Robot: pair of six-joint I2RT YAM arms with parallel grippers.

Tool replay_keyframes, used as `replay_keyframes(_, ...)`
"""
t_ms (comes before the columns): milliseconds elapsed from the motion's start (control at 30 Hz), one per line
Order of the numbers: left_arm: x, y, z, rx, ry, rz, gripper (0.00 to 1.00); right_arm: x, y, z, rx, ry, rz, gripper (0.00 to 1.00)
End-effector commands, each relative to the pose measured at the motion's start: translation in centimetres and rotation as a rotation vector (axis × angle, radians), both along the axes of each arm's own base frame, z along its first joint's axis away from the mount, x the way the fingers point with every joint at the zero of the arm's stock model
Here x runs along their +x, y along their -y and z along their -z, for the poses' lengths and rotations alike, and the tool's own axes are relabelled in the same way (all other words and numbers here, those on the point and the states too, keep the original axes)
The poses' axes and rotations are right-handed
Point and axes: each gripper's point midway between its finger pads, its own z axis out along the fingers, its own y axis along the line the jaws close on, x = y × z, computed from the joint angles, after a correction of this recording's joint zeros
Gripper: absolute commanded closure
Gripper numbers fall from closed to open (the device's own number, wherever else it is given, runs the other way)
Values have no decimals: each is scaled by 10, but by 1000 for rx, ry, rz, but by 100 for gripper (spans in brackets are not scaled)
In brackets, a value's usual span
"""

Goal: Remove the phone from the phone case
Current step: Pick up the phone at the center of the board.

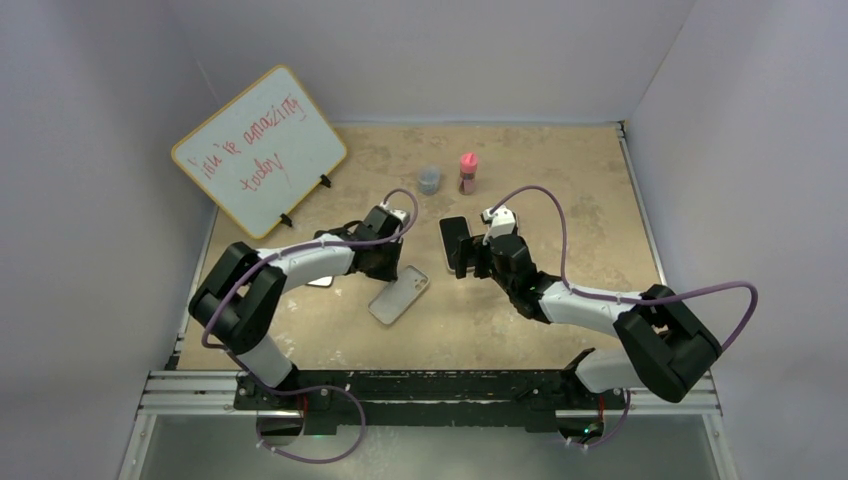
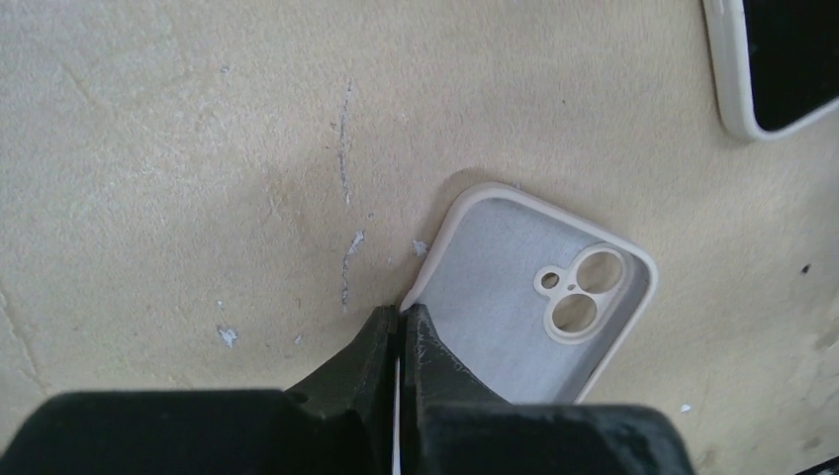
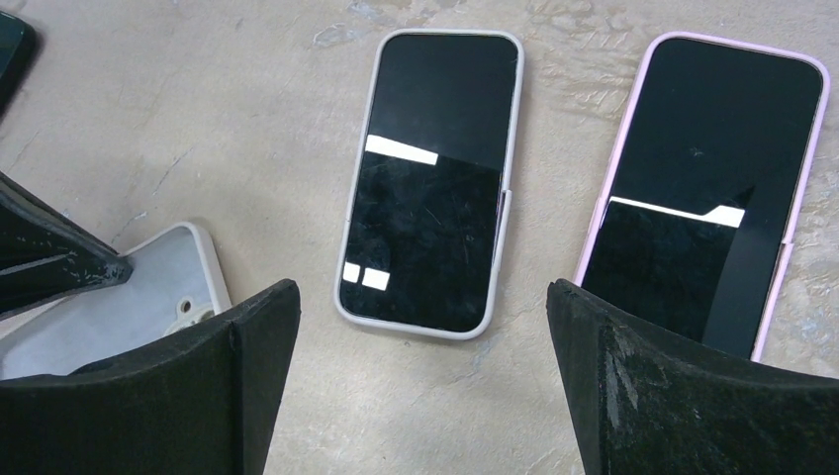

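**While the left gripper (image 2: 401, 322) pinches an empty case (image 2: 514, 297), two cased phones wait**

Because the left gripper is clenched on the thin rim of the empty case, whose wall shows as a pale sliver between the closed fingers, this shell lying near and left of centre looks to be the thing in hand. It is probably to be cleared aside. To do that well, lift it low and carry it left, away from the phones; so shallow a hold on a thin rim may slip if swung.

Just beyond, the right gripper (image 3: 420, 297) hangs released, jaws wide, above the white-cased phone (image 3: 430, 183) and the pink-cased phone (image 3: 707, 188). They lie side by side, apart and screen up, each in its case. For an extraction, one arm should pin the phone while the other peels the case — starting at a corner, where the lip likely yields first.

The table (image 1: 560, 180) is mottled beige, scuffed, with pale chips. Farther back a grey cup (image 1: 429, 180) and a pink-capped bottle (image 1: 467, 172) stand close together. At the far left leans a whiteboard (image 1: 260, 150) with red handwriting. Plain pale walls (image 1: 450, 50) close the sides and back.
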Motion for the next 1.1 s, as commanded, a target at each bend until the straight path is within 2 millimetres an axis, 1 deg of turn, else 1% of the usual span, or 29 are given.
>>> replay_keyframes(0,37,5,-4,-120,59,-242,100,8,-7,-20,33,39,1,5)
replay_keyframes(167,59,-25,-6,-118,102,-450,100,7,-7,-19,32,34,0,5)
replay_keyframes(267,64,-48,-4,-95,132,-555,100,7,-8,-19,33,33,-1,5)
replay_keyframes(333,66,-59,-5,-82,157,-605,100,8,-8,-19,33,31,-3,5)
replay_keyframes(400,69,-62,-7,-72,176,-620,100,8,-9,-18,32,26,-7,5)
replay_keyframes(533,76,-58,-8,-75,183,-618,99,8,-11,-17,34,22,-11,5)
replay_keyframes(600,80,-54,-9,-87,184,-603,93,8,-11,-15,31,18,-12,5)
replay_keyframes(700,82,-51,-12,-88,191,-588,77,8,-11,-13,24,12,-13,5)
replay_keyframes(767,82,-53,-17,-87,203,-583,67,8,-12,-13,24,6,-15,4)
replay_keyframes(867,82,-53,-27,-99,222,-568,59,10,-14,-17,33,11,-16,4)
replay_keyframes(967,81,-51,-47,-124,253,-538,53,9,-14,-13,17,-14,-21,2)
replay_keyframes(1067,78,-56,-76,-146,298,-506,45,9,-14,-9,-4,-41,-20,1)
